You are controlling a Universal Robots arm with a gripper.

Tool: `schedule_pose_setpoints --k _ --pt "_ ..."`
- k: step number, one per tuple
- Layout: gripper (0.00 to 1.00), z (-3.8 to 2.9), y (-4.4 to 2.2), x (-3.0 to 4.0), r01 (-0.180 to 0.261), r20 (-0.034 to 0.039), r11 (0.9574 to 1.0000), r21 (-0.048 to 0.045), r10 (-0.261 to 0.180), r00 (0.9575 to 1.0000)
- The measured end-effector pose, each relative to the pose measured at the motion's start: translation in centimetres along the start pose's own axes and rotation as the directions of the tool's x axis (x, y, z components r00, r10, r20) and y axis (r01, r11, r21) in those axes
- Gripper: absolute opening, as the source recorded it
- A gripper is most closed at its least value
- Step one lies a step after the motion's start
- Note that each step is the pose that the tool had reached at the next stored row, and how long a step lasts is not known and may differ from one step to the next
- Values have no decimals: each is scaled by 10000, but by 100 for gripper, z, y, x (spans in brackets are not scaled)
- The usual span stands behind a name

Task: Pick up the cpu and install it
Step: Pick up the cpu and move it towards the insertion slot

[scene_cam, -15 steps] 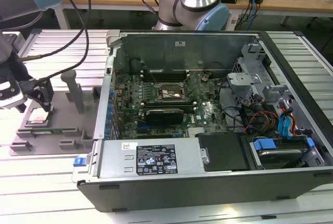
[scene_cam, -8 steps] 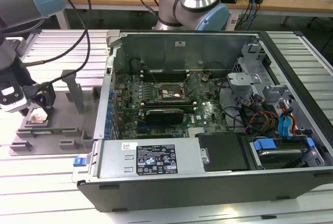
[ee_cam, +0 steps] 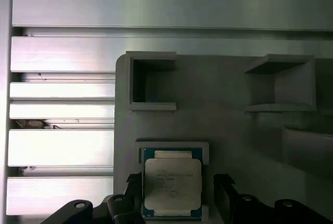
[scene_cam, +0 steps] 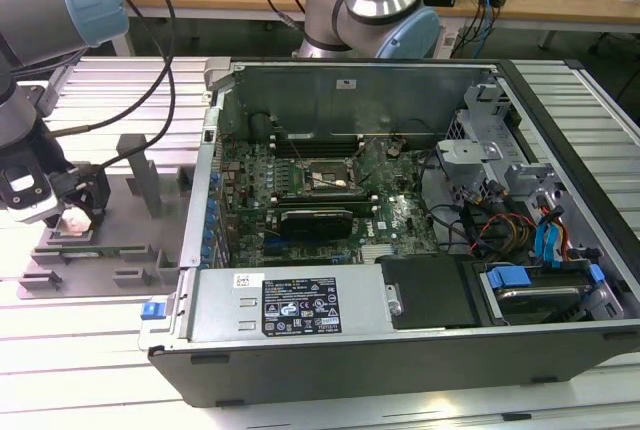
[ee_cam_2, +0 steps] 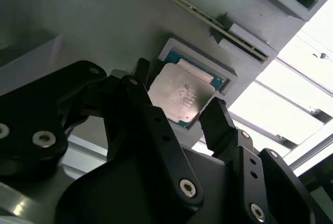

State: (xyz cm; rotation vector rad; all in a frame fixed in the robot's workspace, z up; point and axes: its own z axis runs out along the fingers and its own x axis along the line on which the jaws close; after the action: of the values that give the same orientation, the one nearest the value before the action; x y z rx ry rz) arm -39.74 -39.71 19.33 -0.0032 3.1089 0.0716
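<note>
- Gripper (ee_cam_2: 177, 89) fingers are spread, one on each side of the cpu (ee_cam_2: 181, 96). Both wrist views show a narrow gap at each side, so I judge that nothing is pinched yet.
- From the exterior view, I place the arm's tool low over the grey fixture tray (scene_cam: 130, 250), at about nine o'clock from the open computer case (scene_cam: 400, 350).
- The cpu lies flat, silvery top up, in a square recess of that tray. The black socket frame (scene_cam: 330, 175) on the motherboard is well apart from it, toward three o'clock from the tray.
- I take the step in hand to be the grasp itself.
- To do it well, I would even out the two gaps before closing, so both pads meet opposite edges together and the chip is not pushed against the recess wall.
- I would keep the fingers square to the chip's sides rather than across a corner, and low enough to catch the green board edge instead of sliding over the metal lid.
- The closing force should be light, since the part is thin and its underside looks delicate.
</note>
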Motion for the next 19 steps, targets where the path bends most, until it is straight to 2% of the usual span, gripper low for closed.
schedule_pose_setpoints --k 7,11,19 --pt "66 30 18 29 0 3 10000 -7 0 10000" --pt "66 68 28 47 0 1 10000 -34 0 10000" --pt "66 94 33 55 0 3 10000 -36 0 10000"
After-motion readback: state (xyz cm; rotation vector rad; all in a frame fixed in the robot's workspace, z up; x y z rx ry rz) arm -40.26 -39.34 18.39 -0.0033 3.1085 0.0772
